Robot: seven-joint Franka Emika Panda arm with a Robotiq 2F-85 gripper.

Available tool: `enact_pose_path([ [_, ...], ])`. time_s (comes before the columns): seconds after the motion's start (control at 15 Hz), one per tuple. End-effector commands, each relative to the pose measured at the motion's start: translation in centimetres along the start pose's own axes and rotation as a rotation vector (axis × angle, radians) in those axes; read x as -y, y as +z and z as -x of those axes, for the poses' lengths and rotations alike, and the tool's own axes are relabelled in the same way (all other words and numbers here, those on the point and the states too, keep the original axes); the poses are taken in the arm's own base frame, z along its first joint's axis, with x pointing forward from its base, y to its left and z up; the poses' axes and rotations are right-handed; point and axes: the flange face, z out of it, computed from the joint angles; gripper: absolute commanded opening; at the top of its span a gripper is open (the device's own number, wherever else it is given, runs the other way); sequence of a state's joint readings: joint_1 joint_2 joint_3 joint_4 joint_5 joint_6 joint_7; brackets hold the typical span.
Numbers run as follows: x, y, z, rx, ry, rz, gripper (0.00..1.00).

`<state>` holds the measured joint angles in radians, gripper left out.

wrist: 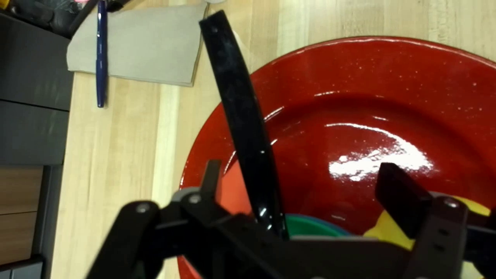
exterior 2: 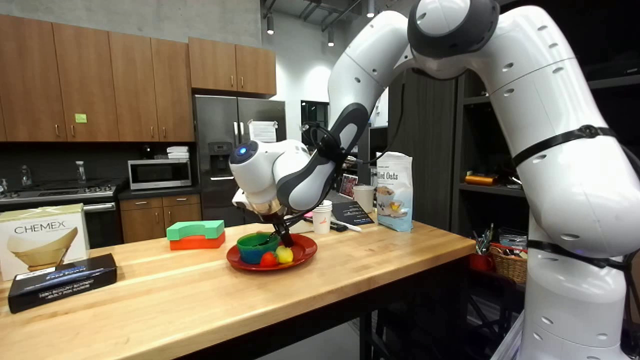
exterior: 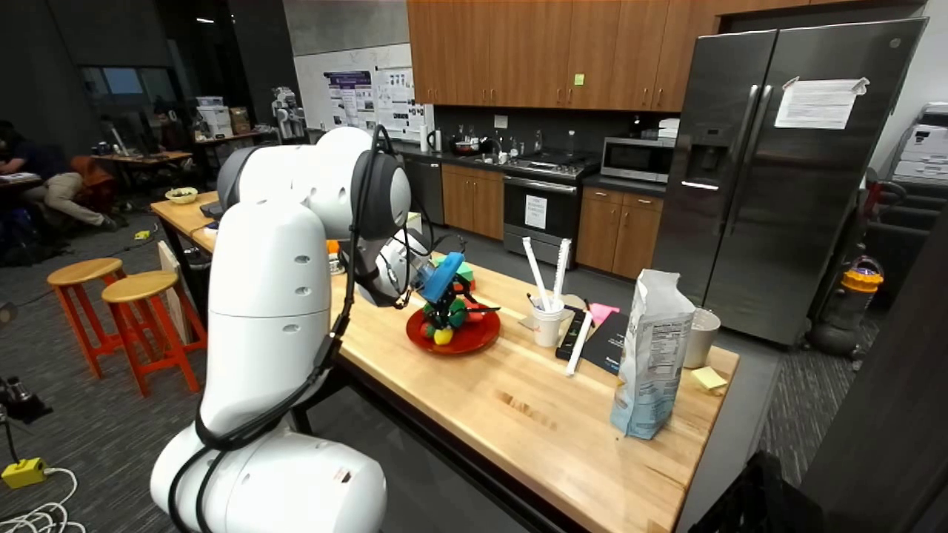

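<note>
Pincer (wrist: pixel 300 168) above wooden tabletop (exterior: pixel 555 381), kitchen cabinets (exterior: pixel 518 52) beyond.

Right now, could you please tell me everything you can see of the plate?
The plate looks like red enamel: round, glossy, pale-speckled, with a broad rim and sunken middle. It lies flat on the table, bearing a bowl, a red fruit and a yellow fruit, under the open gripper.
</note>
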<state>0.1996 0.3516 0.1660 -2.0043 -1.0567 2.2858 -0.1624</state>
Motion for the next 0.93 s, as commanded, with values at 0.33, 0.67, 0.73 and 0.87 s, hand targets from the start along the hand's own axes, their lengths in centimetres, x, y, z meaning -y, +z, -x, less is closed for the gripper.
enact_pose_path([
  [0.33,-1.3,1.3,2.2,0.241,-0.036,0.283,1.0],
  [0.67,-1.0,1.5,2.0,0.223,-0.035,0.27,1.0],
  [0.73,-0.9,1.6,2.0,0.224,-0.035,0.27,1.0],
  [0.87,-0.9,1.6,1.9,0.223,-0.034,0.269,1.0],
])
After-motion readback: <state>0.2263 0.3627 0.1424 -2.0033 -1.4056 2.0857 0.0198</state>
